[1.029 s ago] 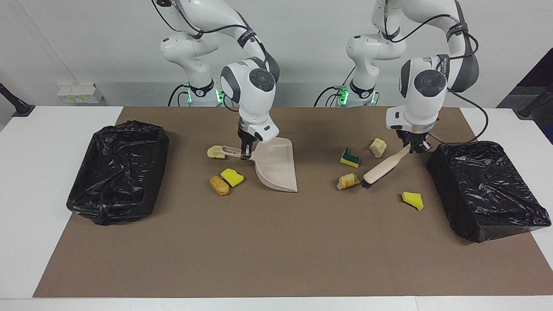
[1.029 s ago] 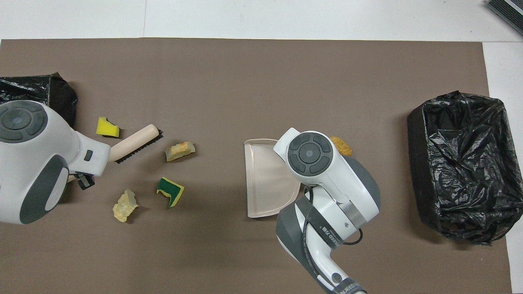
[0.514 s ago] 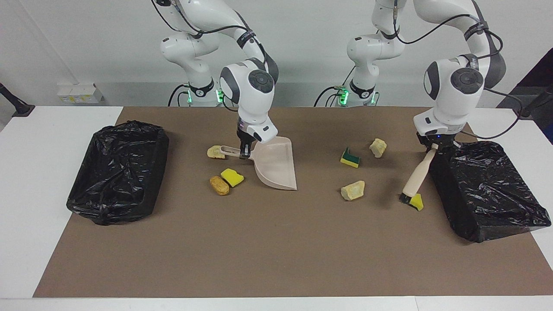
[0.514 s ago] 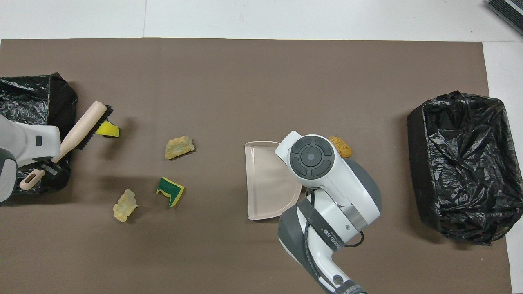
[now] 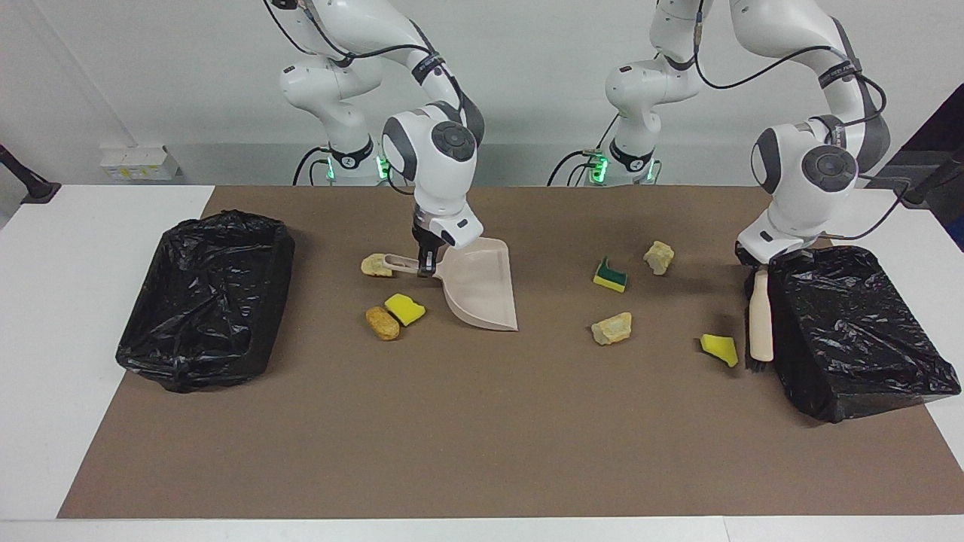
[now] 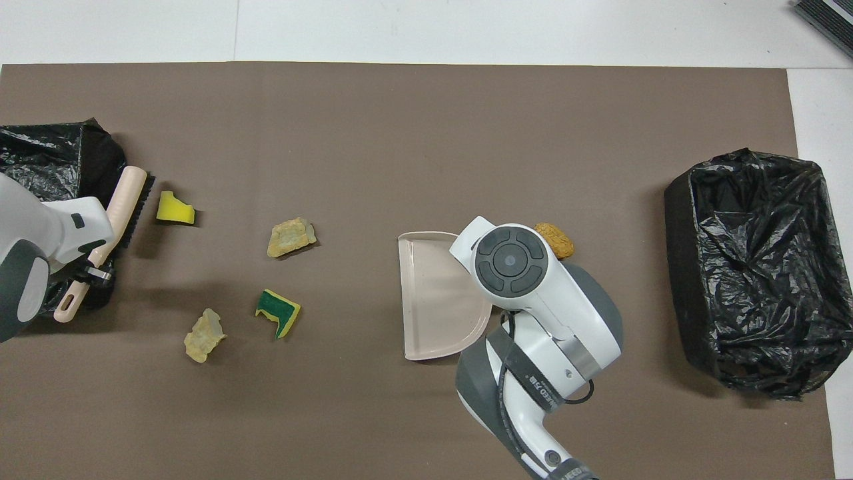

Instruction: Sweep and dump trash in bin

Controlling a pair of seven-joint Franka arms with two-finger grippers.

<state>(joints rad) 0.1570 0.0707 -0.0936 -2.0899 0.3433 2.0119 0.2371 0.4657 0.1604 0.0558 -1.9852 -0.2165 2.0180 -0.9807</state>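
my left gripper (image 5: 756, 265) is clamped on the brush (image 5: 761, 324) handle, my right gripper (image 5: 426, 263) clamped on the dustpan (image 5: 478, 290) handle; trash (image 5: 719, 349) looks light, spongy, better swept than pinched.

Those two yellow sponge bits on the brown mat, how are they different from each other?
The yellow sponge piece near the brush lies alone, toward the left arm's end; the yellow sponge piece near the dustpan sits right beside a brown bread-like lump. The first looks wedge-shaped with a notched edge; the second looks like a flatter block. Both are plain yellow and lie on the mat, not yet swept.
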